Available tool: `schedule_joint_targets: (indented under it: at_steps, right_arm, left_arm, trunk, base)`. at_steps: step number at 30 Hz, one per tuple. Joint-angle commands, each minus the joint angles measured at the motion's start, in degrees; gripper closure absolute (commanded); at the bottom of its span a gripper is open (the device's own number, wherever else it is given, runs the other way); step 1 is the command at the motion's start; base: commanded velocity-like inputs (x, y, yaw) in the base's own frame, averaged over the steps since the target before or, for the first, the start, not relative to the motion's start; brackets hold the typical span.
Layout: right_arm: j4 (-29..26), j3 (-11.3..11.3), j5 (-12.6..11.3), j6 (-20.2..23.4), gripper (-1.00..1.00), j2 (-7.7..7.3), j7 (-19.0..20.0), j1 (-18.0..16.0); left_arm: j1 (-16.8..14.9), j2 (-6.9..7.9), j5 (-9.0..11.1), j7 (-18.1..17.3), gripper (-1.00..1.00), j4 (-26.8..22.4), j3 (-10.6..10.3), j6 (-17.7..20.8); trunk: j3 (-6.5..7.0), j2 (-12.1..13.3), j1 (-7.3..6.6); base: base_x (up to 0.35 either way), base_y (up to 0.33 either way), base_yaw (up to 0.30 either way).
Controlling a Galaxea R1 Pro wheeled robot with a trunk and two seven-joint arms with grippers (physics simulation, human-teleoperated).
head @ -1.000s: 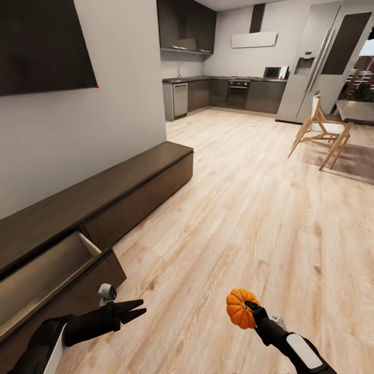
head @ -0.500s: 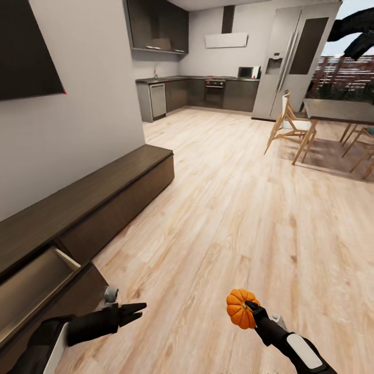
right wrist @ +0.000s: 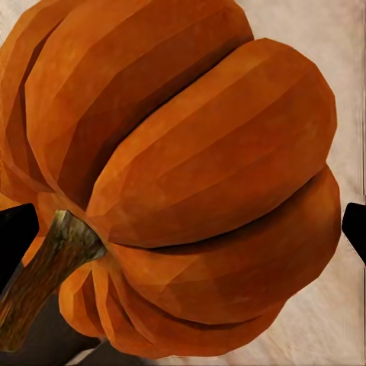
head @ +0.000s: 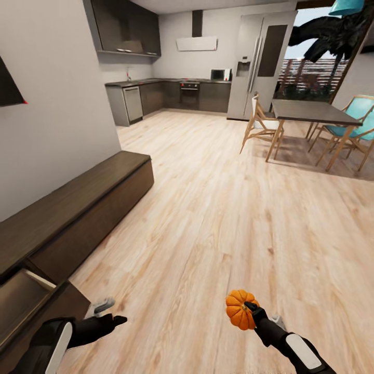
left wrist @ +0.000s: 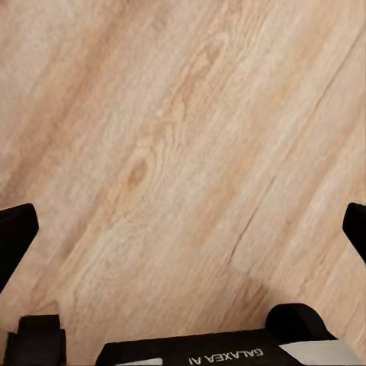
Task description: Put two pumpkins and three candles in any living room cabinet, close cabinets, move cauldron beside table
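Note:
My right gripper (head: 250, 308) is shut on a bright orange ribbed pumpkin (head: 239, 309), held low over the wood floor at the front of the head view. The right wrist view has the pumpkin (right wrist: 191, 168) close up between the two fingertips, its brown stem pointing to one side. My left gripper (head: 113, 321) hangs open over bare floorboards, and the left wrist view has its fingers (left wrist: 15, 236) spread wide with nothing between them. The long dark brown cabinet (head: 78, 208) runs along the left wall. Its nearest drawer (head: 18, 298) is pulled open beside my left arm.
A dark dining table (head: 306, 111) with wooden and teal chairs (head: 259, 124) stands at the far right. Kitchen counters (head: 156, 96) and a tall fridge (head: 257, 62) line the back. Wide wooden floor (head: 223, 208) lies between the cabinet and the dining set.
The camera has turned right, so the cabinet and wall have slid left and more of the dining table shows. My left gripper sits lower and further back. The pumpkin stays held.

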Motion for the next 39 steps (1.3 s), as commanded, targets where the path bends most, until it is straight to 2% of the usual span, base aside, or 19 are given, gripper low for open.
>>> schedule_joint_targets:
  at_steps: [1, 6, 9, 11, 14, 21, 23, 25, 26, 27, 30, 33, 35, 39]
  right_arm:
    - [0.0, 0.03, 0.01, 0.0, 1.0, 0.01, 0.01, 0.0]
    - [0.0, 0.16, 0.02, -0.02, 1.0, 0.02, 0.01, 0.0]
    - [0.0, 0.22, 0.06, -0.07, 1.0, 0.02, -0.03, 0.0]
    - [0.0, 0.23, 0.09, -0.09, 1.0, 0.07, -0.14, 0.0]
    - [-0.1, 0.26, 0.09, -0.09, 1.0, 0.1, -1.95, 0.0]
    - [-0.58, 0.32, 0.31, -0.03, 1.0, 0.24, -7.63, -0.02]
    - [-1.33, 1.49, 2.54, -0.01, 1.0, 0.37, -9.44, -0.06]
    - [-5.44, 4.13, 7.0, -0.01, 1.0, 0.38, -12.12, -0.07]
    - [-10.88, 5.82, 10.32, -0.01, 1.0, 0.49, -15.11, -0.02]
    - [-14.35, 6.74, 12.29, -0.01, 1.0, 0.69, -17.45, 0.15]
    - [-20.4, 8.26, 16.66, 0.0, 1.0, 1.93, -25.44, 2.82]
    - [-23.72, 9.39, 18.65, -0.16, 1.0, 2.58, -32.06, 6.31]
    - [-25.38, 10.86, 20.54, -2.73, 1.0, 2.68, -33.95, 9.01]
    - [-26.3, 14.12, 24.65, -11.63, 1.0, 2.77, -35.25, 12.75]
  left_arm:
    - [-0.01, -0.1, 0.16, 2.51, -1.0, 0.0, -0.04, -1.38]
    - [-0.01, -2.47, 0.11, 12.27, -1.0, -0.06, -0.2, -4.1]
    - [-0.01, -3.96, -0.02, 16.75, -1.0, -0.19, -0.3, -4.48]
    - [0.01, -4.45, -0.08, 19.13, -1.0, -0.31, -0.35, -4.61]
    - [0.01, -4.73, -0.1, 21.06, -1.0, -0.41, -0.37, -5.24]
    - [0.01, -4.85, -0.11, 21.76, -1.0, -0.34, -0.92, -6.69]
    - [0.03, -4.83, -0.18, 21.79, -1.0, -0.15, -2.89, -6.88]
    - [0.03, -4.83, -0.22, 21.8, -1.0, 0.06, -5.62, -6.95]
    - [0.01, -4.83, -0.23, 21.86, -1.0, 0.85, -6.79, -7.75]
    - [0.02, -4.83, -0.22, 21.9, -1.0, 1.5, -7.24, -8.59]
    - [-0.02, -4.83, -0.22, 21.99, -1.0, 3.77, -7.87, -10.34]
    - [-0.35, -5.0, -0.27, 21.99, -1.0, 5.62, -8.05, -10.61]
    - [-0.43, -5.08, -0.28, 22.04, -1.0, 6.3, -8.09, -10.87]
    - [-0.47, -5.09, -0.42, 23.1, -1.0, 8.38, -8.17, -11.81]
  trunk:
    - [0.22, 0.42, -0.23]
    - [1.29, 2.42, -1.32]
    - [1.94, 3.62, -1.98]
    - [2.37, 4.43, -2.42]
    - [3.03, 5.63, -3.08]
    - [4.59, 8.44, -4.62]
    - [5.04, 9.24, -5.06]
    - [5.5, 10.04, -5.5]
    - [5.73, 10.44, -5.72]
    - [5.96, 10.84, -5.94]
    - [6.69, 12.05, -6.59]
    - [7.43, 13.25, -7.25]
    - [7.92, 14.05, -7.69]
    - [8.89, 15.66, -8.57]
  base:
    - [0.0, 0.0, -0.277]
    - [0.0, 0.0, -0.277]
    - [0.0, 0.0, -0.277]
    - [0.0, 0.0, -0.276]
    - [0.0, 0.0, -0.276]
    - [0.0, 0.0, -0.269]
    - [0.0, 0.0, -0.264]
    - [0.0, 0.0, -0.262]
    - [0.0, 0.0, -0.254]
    - [0.0, 0.0, -0.244]
    - [0.0, 0.0, -0.226]
    - [0.0, 0.0, -0.211]
    - [0.0, 0.0, -0.195]
    - [0.0, 0.0, -0.155]
